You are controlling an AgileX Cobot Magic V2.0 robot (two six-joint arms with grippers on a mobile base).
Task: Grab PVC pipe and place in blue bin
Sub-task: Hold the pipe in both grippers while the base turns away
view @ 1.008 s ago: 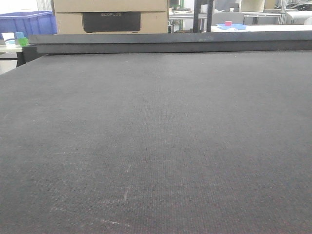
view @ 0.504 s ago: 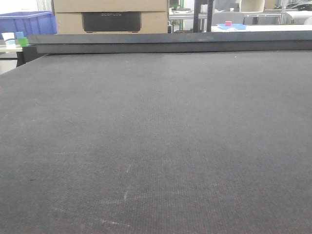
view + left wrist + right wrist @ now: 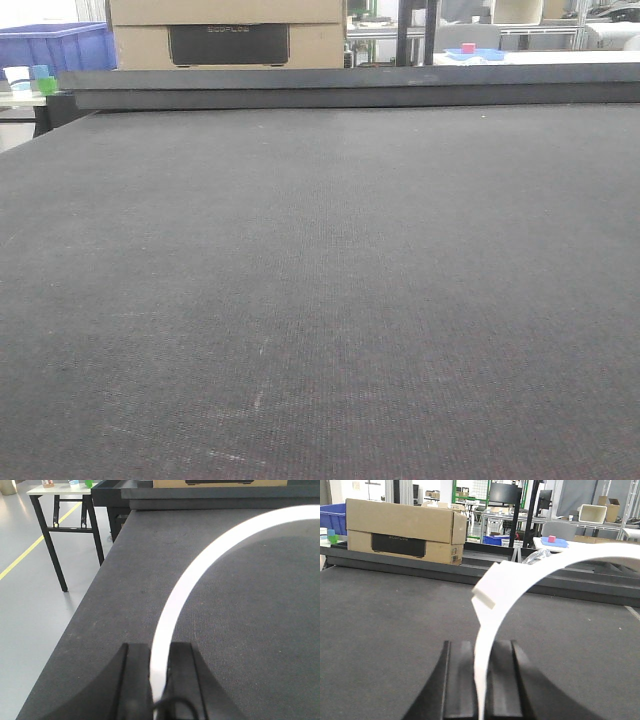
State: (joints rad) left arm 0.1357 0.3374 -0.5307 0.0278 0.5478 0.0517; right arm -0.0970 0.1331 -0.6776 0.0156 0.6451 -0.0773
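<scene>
The PVC pipe (image 3: 182,580) is a slim white arc. In the left wrist view it rises from between the black fingers and curves up to the right over the dark table. My left gripper (image 3: 159,650) is shut on it near the table's left edge. The right wrist view shows a white arc (image 3: 520,577) with a stepped notch sweeping up and right, and my right gripper (image 3: 484,647) is shut on it. Whether both hold one piece cannot be told. A blue bin (image 3: 55,45) stands beyond the table's far left corner. The front view shows neither gripper nor pipe.
A dark mat table (image 3: 320,300) fills the front view, with a raised rail (image 3: 350,88) along its far edge. A cardboard box (image 3: 402,530) sits behind the rail. To the left, the floor drops away beside a small black-legged side table (image 3: 60,510).
</scene>
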